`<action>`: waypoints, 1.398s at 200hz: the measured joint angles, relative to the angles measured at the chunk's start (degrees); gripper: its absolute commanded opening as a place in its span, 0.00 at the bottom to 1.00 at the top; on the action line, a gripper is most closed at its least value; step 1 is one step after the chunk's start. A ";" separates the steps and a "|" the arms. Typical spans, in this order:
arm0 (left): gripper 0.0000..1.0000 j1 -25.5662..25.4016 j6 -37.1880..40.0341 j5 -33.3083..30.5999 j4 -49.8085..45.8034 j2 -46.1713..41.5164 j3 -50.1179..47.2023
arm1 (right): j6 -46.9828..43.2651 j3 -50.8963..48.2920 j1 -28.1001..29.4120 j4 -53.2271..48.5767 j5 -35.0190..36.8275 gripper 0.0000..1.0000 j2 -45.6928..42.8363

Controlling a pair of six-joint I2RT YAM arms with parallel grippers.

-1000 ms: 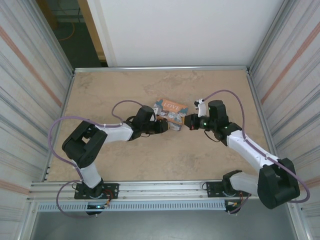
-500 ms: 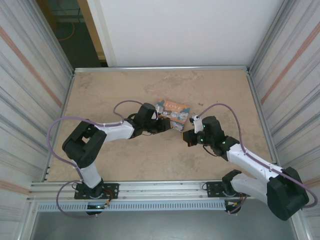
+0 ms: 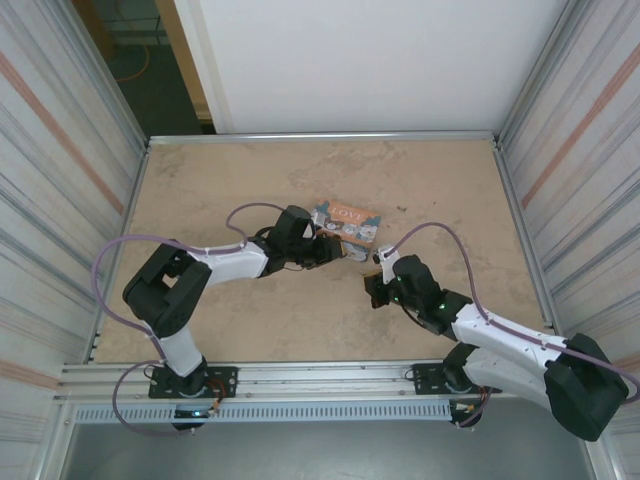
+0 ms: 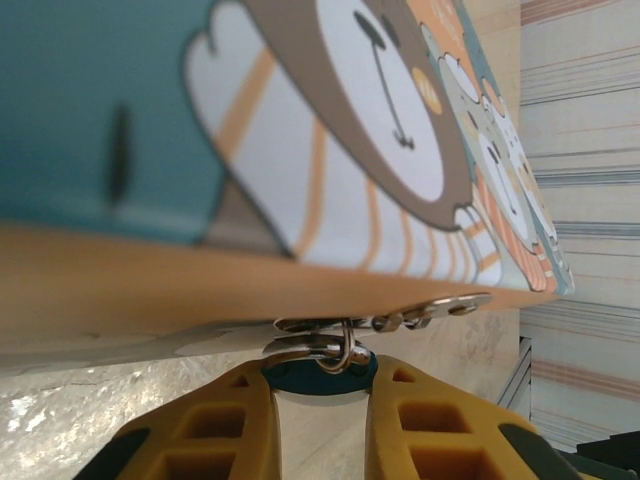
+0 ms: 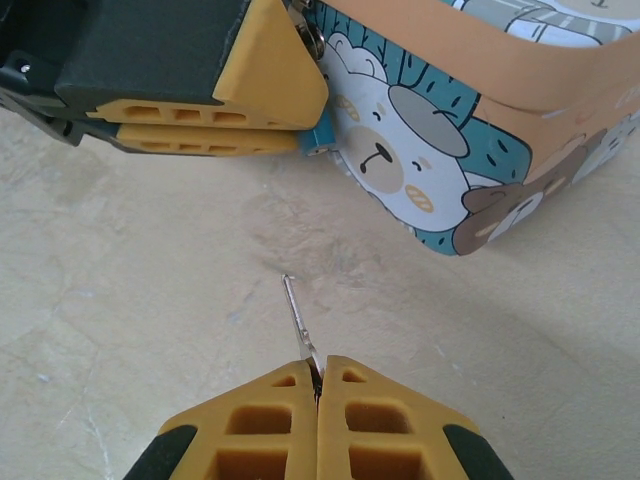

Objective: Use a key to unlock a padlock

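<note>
Your right fingers (image 5: 270,410) are pinched shut on the head of the small silver key (image 5: 297,315), whose blade points forward over the bare surface (image 5: 120,300). Over the last second that arm has pulled back toward you. It was up beside the tin's right end, and now open surface lies between the key tip and the lock. Just beyond, your left fingers (image 5: 255,75) have not moved and are clamped on the tiny teal padlock (image 5: 322,135). Its thin shackle (image 4: 340,345) is still threaded through the hasp (image 4: 420,312) on the front of the cartoon-animal tin (image 5: 470,150), near the middle of the surface. The key is therefore out of the lock, and the shackle looks closed. I read the retreat as a reset: you will have to line the blade up and approach again. I cannot make out the keyhole from here.
</note>
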 measured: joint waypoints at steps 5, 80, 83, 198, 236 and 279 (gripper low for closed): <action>0.11 -0.02 -0.17 0.02 0.02 -0.09 0.00 | -0.07 -0.07 0.37 0.52 0.42 0.00 0.13; 0.11 -0.13 -2.16 0.26 0.02 -0.26 -0.02 | -1.73 -1.25 2.91 7.74 5.01 0.00 7.17; 0.11 -0.20 -2.29 0.28 0.00 -0.24 -0.02 | -1.81 -1.27 2.95 7.93 5.11 0.00 7.43; 0.11 -0.70 -2.82 1.09 -0.04 -0.46 -0.02 | -4.55 -1.29 3.58 15.50 8.57 0.00 13.75; 0.11 -0.70 -2.82 1.09 -0.07 -0.46 -0.02 | -5.57 -1.25 3.58 16.72 9.16 0.00 15.39; 0.11 -0.70 -2.97 1.09 -0.02 -0.46 -0.04 | -5.99 -0.72 3.69 18.12 9.40 0.00 16.85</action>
